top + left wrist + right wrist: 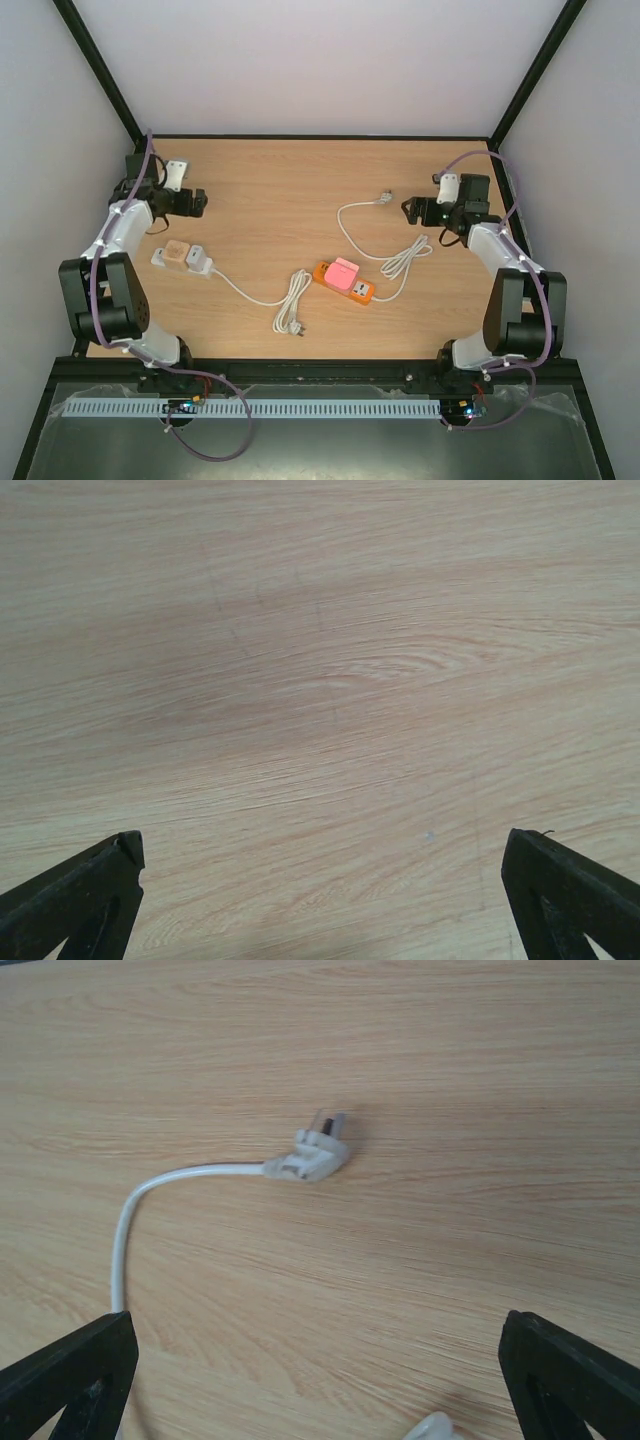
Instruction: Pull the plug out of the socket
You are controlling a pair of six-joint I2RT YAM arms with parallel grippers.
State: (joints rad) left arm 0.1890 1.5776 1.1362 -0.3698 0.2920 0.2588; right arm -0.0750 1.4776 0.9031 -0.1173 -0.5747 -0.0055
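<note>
An orange socket strip [362, 290] lies at the table's centre with a pink plug [343, 272] seated on it. At the left, a white socket strip [198, 263] carries a beige plug [176, 253]. My left gripper [196, 203] hovers open above bare wood behind the white strip; in the left wrist view the gripper [322, 846] has nothing between its fingers. My right gripper [411, 212] is open at the right rear. In the right wrist view the gripper [315, 1328] faces a loose white cable plug [312, 1155] lying on the wood, well ahead of the fingers.
The orange strip's white cable [352, 228] loops back to the loose plug [382, 199], with a coiled bundle [405, 260] beside the strip. The white strip's cable ends in a coil and plug [292, 310] near the front. A white bit of cable [436, 1428] shows at the lower edge.
</note>
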